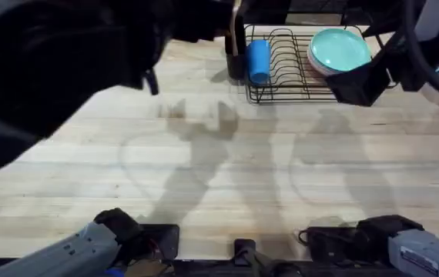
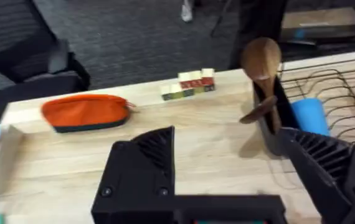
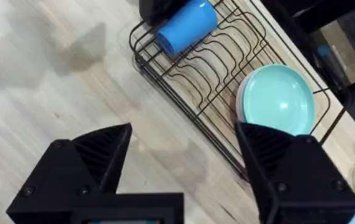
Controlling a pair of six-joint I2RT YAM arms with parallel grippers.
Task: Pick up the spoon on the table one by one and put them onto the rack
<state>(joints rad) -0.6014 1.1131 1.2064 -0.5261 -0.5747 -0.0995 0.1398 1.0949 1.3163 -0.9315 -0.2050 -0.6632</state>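
- Spread black fingers of the left gripper (image 2: 227, 171) are sitting nearest the lens, gripping nothing, hanging just short of the utensil holder (image 2: 271, 121).
- Both spoons are standing in that holder: the upright spoon (image 2: 262, 61) with bowl up, the darker spoon (image 2: 260, 111) leaning out sideways over the rim.
- Holder is sitting at the end of the rack (image 1: 289, 73), beside a blue cup (image 1: 259, 60); teal plates (image 1: 340, 49) are occupying the far slots.
- Right gripper (image 3: 184, 171) is hovering wide apart, empty, over the table (image 1: 219, 177) near the rack's edge.
- Judgement: placing looks finished; best practice is backing the left arm straight away, avoiding the leaning handle.
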